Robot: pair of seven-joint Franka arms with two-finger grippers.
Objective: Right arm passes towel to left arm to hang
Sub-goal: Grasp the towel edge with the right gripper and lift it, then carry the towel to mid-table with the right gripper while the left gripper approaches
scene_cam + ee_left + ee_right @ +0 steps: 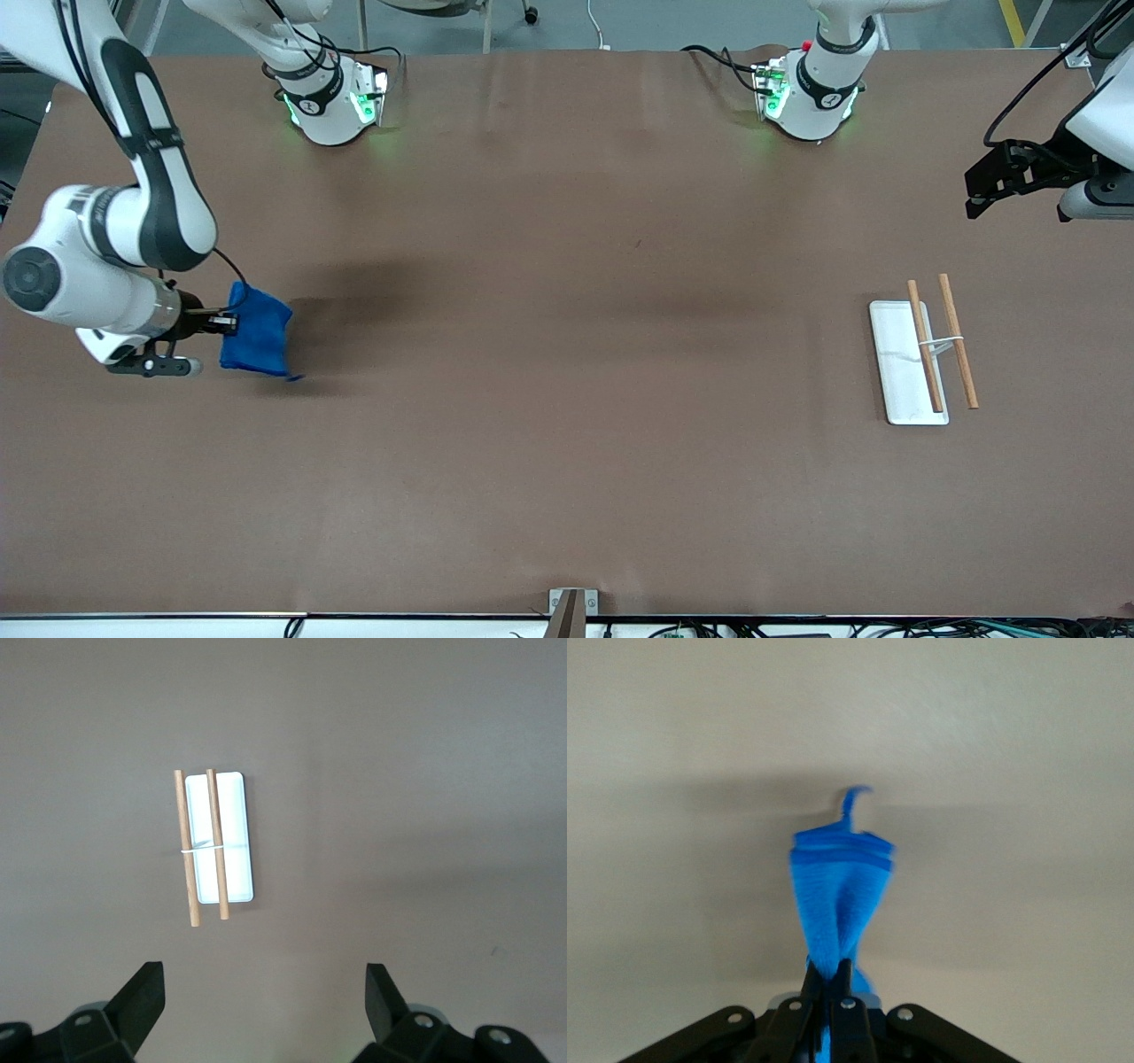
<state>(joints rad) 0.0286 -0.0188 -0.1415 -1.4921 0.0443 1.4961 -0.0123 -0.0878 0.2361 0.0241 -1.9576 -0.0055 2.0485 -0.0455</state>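
The bright blue towel (257, 332) hangs folded from my right gripper (227, 322), which is shut on its upper edge above the table at the right arm's end. In the right wrist view the towel (837, 904) droops from the closed fingers with its small loop (852, 802) at the lower corner. My left gripper (983, 193) is open and empty, held high at the left arm's end of the table. Its wrist view looks down on the white rack (221, 837) with two wooden rods between the spread fingertips (146, 992).
The white rack (905, 363) with two wooden rods (957, 341) stands on the brown table toward the left arm's end. The two arm bases (332, 97) stand along the table's edge farthest from the front camera.
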